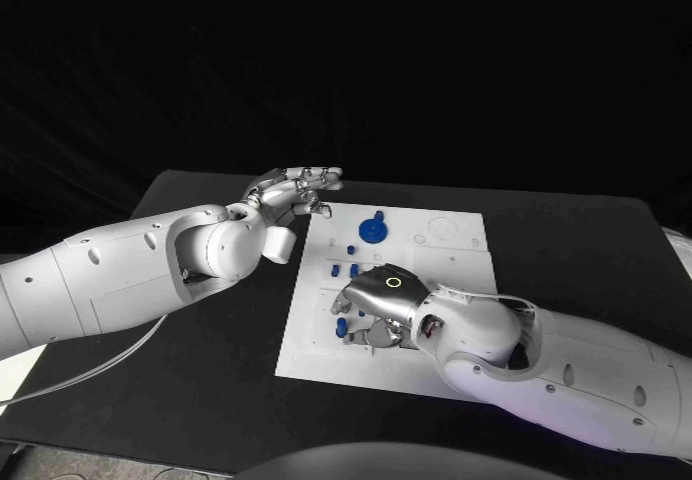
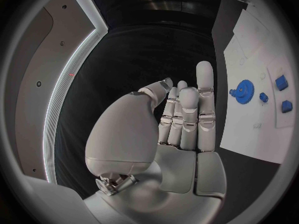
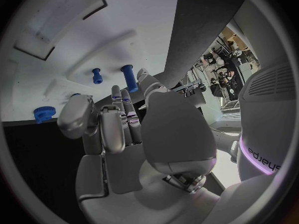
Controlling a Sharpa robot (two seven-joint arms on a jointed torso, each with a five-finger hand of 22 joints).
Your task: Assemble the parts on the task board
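A white board (image 1: 433, 300) lay in the middle of a black table (image 1: 577, 240). At the board's near part, the right hand (image 1: 378, 305) reached in from the right and hovered low over the plate, palm down. In the right wrist view its fingers (image 3: 115, 119) were curled loosely inward, and I could not tell whether they held anything. Small blue parts lay just beside that hand: one peg (image 1: 340, 327) at its left, and two short pegs (image 1: 343, 270) a little farther off on the board. Farther still, near the board's far left corner, sat a blue gear (image 1: 374, 232). Beyond and to the left of the board, over the table's far edge, the left hand (image 1: 296, 190) was raised, its fingers (image 2: 187, 109) straight and close together, holding nothing, well apart from the parts.
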